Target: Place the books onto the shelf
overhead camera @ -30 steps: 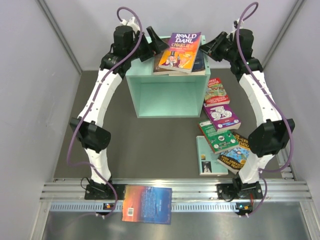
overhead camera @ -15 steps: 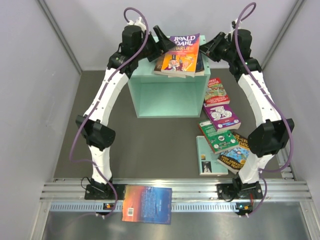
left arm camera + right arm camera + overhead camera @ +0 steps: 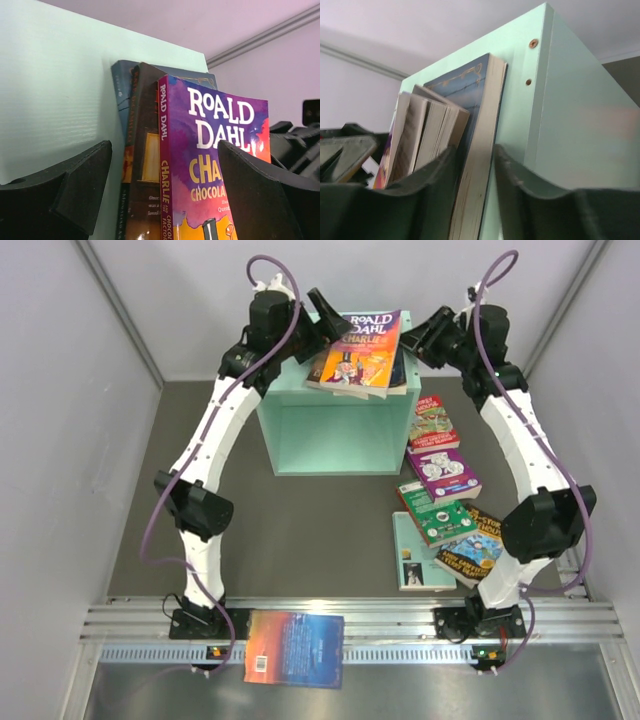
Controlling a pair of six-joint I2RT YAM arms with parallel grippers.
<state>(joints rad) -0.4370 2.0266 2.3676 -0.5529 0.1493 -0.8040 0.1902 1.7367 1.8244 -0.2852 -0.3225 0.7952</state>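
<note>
Shelf (image 3: 335,430): mint-green cube at the far middle of the table (image 3: 300,530), open front facing near.
Stack on the shelf top: Roald Dahl book (image 3: 358,348) over a dark brown book (image 3: 145,165) over a blue book (image 3: 470,100).
Left gripper (image 3: 165,150): at the stack's left edge, jaws wide apart, holding nothing.
Right gripper (image 3: 475,150): at the stack's right edge, fingers narrowly apart either side of the blue book's page edge; whether they press it, cannot tell.
Loose books (image 3: 443,473): five overlapping on the table right of the shelf.
Sunset-covered book (image 3: 295,648): on the near rail (image 3: 400,625).

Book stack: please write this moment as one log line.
books: stacked atop shelf | left gripper: open, astride books | right gripper: straddles bottom book
</note>
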